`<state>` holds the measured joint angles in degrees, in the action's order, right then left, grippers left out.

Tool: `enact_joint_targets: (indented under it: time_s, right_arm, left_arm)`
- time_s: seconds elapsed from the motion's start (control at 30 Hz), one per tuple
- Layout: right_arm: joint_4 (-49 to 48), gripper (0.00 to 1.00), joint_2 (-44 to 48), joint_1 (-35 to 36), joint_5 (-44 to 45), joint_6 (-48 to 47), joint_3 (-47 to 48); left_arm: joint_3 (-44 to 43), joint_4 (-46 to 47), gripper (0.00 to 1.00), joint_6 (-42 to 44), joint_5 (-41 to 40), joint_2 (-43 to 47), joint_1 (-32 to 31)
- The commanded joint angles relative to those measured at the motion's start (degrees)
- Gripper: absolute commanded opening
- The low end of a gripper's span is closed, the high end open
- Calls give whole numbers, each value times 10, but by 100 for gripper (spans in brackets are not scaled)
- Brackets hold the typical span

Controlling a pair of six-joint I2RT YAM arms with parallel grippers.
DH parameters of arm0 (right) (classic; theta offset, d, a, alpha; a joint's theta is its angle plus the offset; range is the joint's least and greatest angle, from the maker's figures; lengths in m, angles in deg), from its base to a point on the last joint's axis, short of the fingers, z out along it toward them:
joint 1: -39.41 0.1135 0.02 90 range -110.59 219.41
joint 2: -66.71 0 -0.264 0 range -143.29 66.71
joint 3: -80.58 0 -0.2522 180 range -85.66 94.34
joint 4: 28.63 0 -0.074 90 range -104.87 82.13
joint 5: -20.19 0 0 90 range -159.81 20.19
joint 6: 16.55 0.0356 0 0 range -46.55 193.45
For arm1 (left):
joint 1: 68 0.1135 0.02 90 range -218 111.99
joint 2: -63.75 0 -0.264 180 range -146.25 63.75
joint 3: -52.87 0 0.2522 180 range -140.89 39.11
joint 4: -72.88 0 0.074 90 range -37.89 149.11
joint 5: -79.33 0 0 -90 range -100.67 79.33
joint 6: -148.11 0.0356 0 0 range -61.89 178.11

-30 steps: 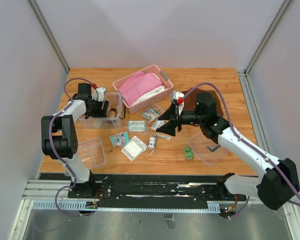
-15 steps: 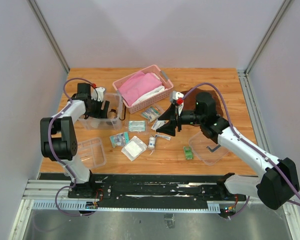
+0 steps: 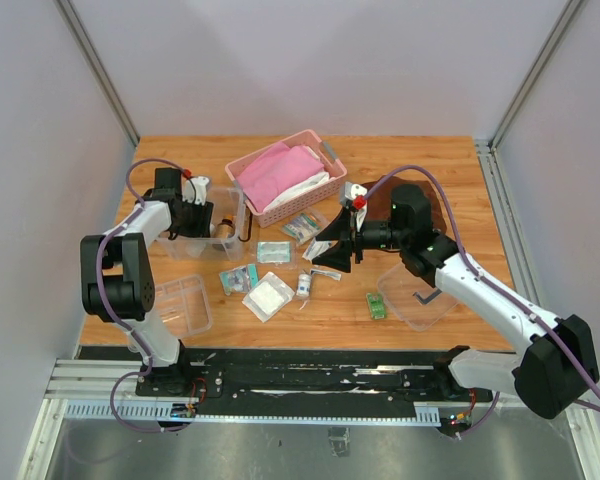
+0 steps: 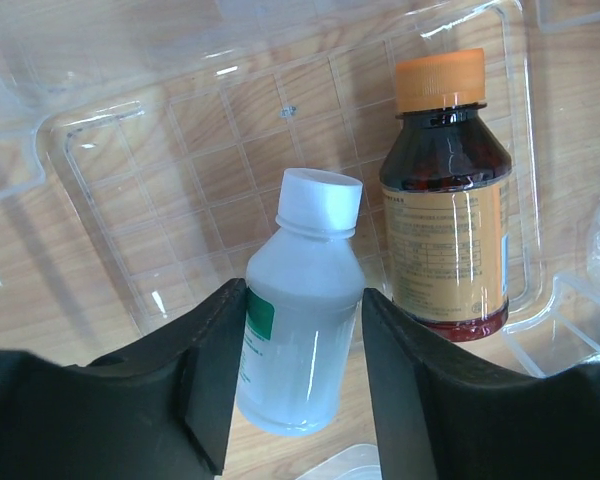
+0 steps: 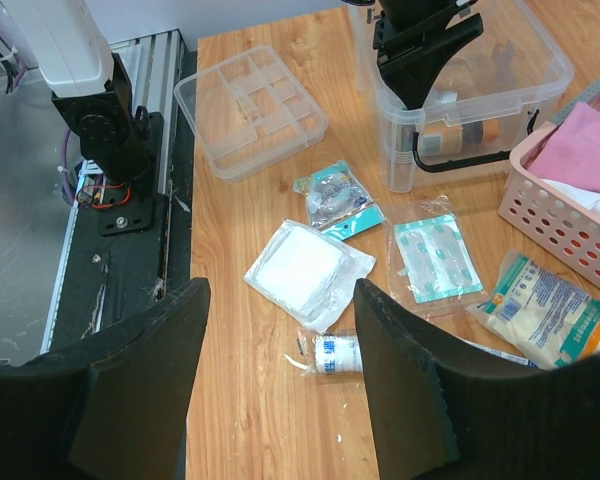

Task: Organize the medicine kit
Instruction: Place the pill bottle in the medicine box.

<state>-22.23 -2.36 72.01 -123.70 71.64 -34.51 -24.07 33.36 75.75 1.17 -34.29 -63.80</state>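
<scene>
The left arm reaches down into the clear box (image 5: 545, 75) by the worktop's (image 3: 460, 180) left edge. The left gripper (image 4: 305, 400) clamps the white bottle (image 4: 305, 330) beside a brown bottle (image 4: 445, 230). The right gripper (image 5: 280, 370) hovers mid-worktop, wide and empty.

Your left gripper (image 3: 212, 215) sits down in the clear box (image 3: 185, 247) with the pink basket (image 3: 300, 203) just off to its side, and your right gripper (image 3: 326, 257) hangs over the loose packets (image 3: 273, 251), the clear lid (image 3: 405, 285) lying to its right.

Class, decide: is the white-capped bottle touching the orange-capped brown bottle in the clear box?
Apart. The left wrist view shows clear box floor between the white-capped bottle and brown bottle.
</scene>
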Motion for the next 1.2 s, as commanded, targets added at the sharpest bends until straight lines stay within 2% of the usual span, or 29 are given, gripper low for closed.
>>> enact_joint_targets:
  time_s: [0.0, 0.27, 0.53, 0.87, 1.17]
  right_arm:
    - [3, 61, -4, 1, -2, -11, 20]
    - [5, 61, -7, 1, -1, -13, 20]
    - [8, 61, -17, 2, -6, -12, 23]
    - [10, 61, -12, 2, -3, -17, 22]
    - [12, 61, -12, 2, -2, -18, 22]
  left_arm:
    - [6, 5, 49, -16, 16, 1, 4]
    - [0, 15, 37, -51, 48, -2, 5]
    - [-2, 22, 33, -114, 107, 0, 5]
    - [1, 25, 39, -152, 158, 2, 3]
    - [4, 31, 54, -154, 155, -3, 4]
